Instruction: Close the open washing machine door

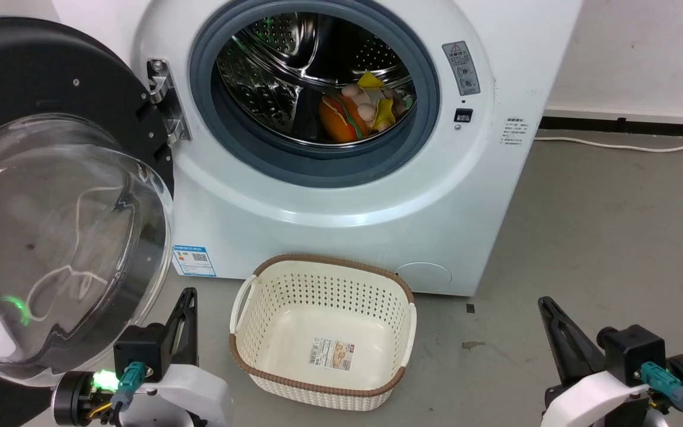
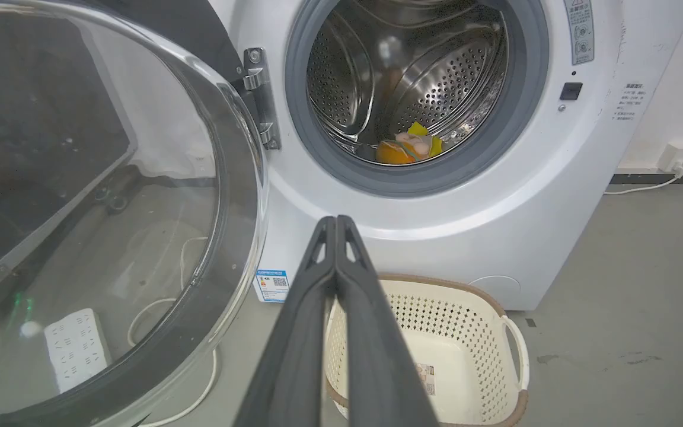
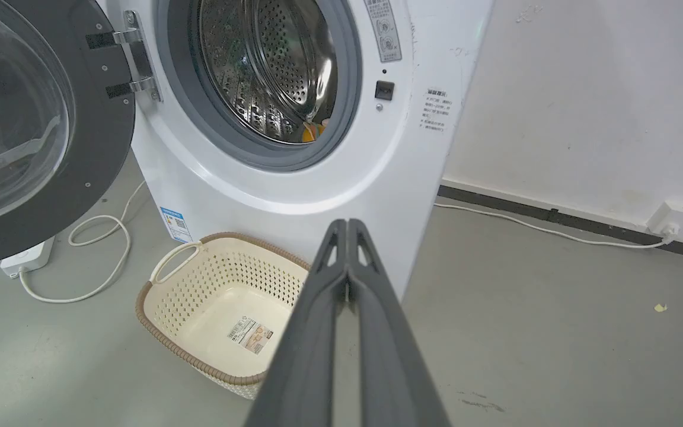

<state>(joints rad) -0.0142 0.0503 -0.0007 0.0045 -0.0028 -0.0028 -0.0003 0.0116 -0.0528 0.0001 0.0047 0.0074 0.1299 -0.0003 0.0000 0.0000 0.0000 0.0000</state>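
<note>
The white washing machine (image 1: 341, 219) (image 2: 484, 231) (image 3: 377, 172) stands ahead with its drum mouth uncovered. Its door (image 1: 57, 237) (image 2: 98, 225) (image 3: 27, 130) is swung wide open to the left on a metal hinge (image 1: 166, 101), black rim and bulging clear glass bowl facing me. My left gripper (image 1: 189, 292) (image 2: 335, 219) is shut and empty, low beside the door's lower right edge. My right gripper (image 1: 543, 301) (image 3: 347, 222) is shut and empty too, low at the right, off the machine's front corner.
A cream plastic basket (image 1: 324, 329) (image 2: 454, 344) (image 3: 211, 308) sits on the floor before the machine, between my grippers. Toys (image 1: 359, 110) lie inside the drum. A white power strip (image 3: 24, 258) and cable (image 3: 104, 237) lie under the door. Bare grey floor spreads to the right.
</note>
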